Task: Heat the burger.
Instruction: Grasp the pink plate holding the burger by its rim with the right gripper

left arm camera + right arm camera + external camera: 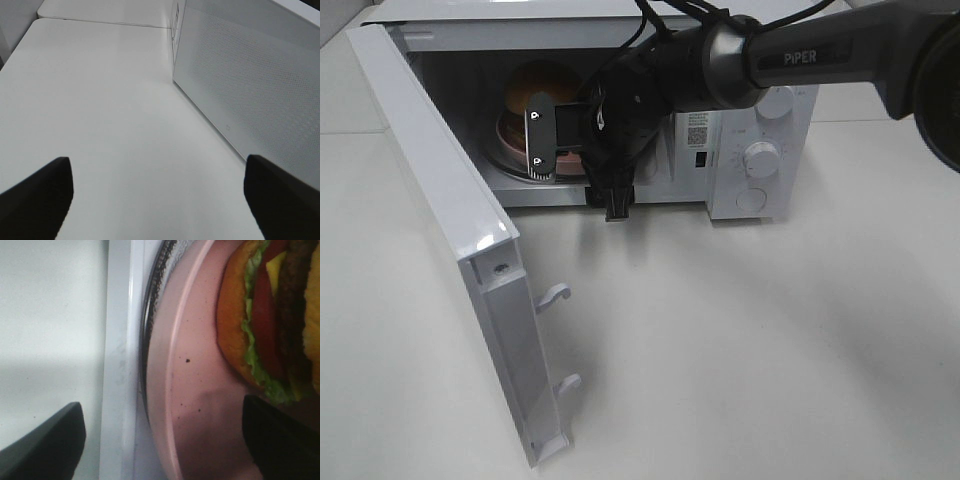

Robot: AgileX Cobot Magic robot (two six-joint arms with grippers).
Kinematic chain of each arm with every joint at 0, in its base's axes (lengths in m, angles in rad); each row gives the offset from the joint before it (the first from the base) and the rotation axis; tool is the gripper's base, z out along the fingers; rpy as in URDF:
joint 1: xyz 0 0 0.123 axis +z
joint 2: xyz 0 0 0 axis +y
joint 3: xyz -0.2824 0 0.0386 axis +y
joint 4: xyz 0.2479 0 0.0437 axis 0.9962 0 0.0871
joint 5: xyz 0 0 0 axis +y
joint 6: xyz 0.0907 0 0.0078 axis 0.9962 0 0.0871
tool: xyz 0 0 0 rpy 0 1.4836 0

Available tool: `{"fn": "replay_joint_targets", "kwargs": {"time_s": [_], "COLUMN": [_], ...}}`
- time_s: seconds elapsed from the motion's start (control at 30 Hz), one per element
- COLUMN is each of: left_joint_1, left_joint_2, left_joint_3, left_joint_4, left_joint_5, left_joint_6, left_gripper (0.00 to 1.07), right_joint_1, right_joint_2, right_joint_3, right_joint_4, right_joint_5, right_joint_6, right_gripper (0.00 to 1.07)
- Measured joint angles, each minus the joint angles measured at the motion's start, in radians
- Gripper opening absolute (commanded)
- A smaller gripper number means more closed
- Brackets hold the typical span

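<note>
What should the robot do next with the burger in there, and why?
Probably close the right pincer on the plate's edge inside the microwave. The burger sits on its pink plate inside, the pincer's jaws stand open over the plate's edge without gripping, and the door hangs wide open, so the pincer must close before it can hold the plate.

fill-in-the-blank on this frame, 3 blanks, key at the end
1. The burger sits on a ___ plate.
2. The plate is inside the microwave, whose door stands ___.
3. The left gripper, over the table with jaws apart, holds ___.

Missing words: pink; open; nothing
</note>
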Motion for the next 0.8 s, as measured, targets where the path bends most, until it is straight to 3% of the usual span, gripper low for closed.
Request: {"fn": "replay_joint_targets", "kwargs": {"time_s": [0.23, 0.33, 0.37, 0.4, 0.47, 0.5, 0.53, 0.6, 0.63, 0.67, 0.7, 0.8], "left_joint_1": [0.0, 0.0, 0.0, 0.0, 0.0, 0.0, 0.0, 0.0, 0.0, 0.0, 0.0, 0.0], "left_joint_2": [0.0, 0.0, 0.0, 0.0, 0.0, 0.0, 0.0, 0.0, 0.0, 0.0, 0.0, 0.0], "left_joint_3": [0.0, 0.0, 0.0, 0.0, 0.0, 0.0, 0.0, 0.0, 0.0, 0.0, 0.0, 0.0], "left_joint_4": [0.0, 0.0, 0.0, 0.0, 0.0, 0.0, 0.0, 0.0, 0.0, 0.0, 0.0, 0.0], "left_joint_5": [0.0, 0.0, 0.0, 0.0, 0.0, 0.0, 0.0, 0.0, 0.0, 0.0, 0.0, 0.0], "left_joint_6": [0.0, 0.0, 0.0, 0.0, 0.0, 0.0, 0.0, 0.0, 0.0, 0.0, 0.0, 0.0], "left_gripper": [0.85, 0.85, 0.85, 0.85, 0.85, 0.85, 0.85, 0.85, 0.85, 0.85, 0.85, 0.85], "right_joint_1": [-0.015, -0.018, -0.018, -0.018, -0.018, -0.018, -0.018, -0.018, -0.018, -0.018, -0.018, -0.015], "right_joint_2": [0.005, 0.005, 0.005, 0.005, 0.005, 0.005, 0.005, 0.005, 0.005, 0.005, 0.005, 0.004], "right_joint_3": [-0.003, -0.003, -0.003, -0.003, -0.003, -0.003, -0.003, -0.003, -0.003, -0.003, -0.005, -0.008], "right_joint_4": [0.062, 0.095, 0.104, 0.104, 0.117, 0.117, 0.129, 0.139, 0.145, 0.145, 0.152, 0.165], "right_joint_5": [0.0, 0.0, 0.0, 0.0, 0.0, 0.0, 0.001, 0.001, 0.0, 0.0, 0.001, 0.002], "right_joint_6": [-0.019, -0.023, -0.024, -0.024, -0.024, -0.024, -0.024, -0.024, -0.025, -0.025, -0.03, -0.038], "right_gripper": [0.71, 0.62, 0.54, 0.54, 0.39, 0.39, 0.26, 0.2, 0.1, 0.1, 0.01, 0.0]}}
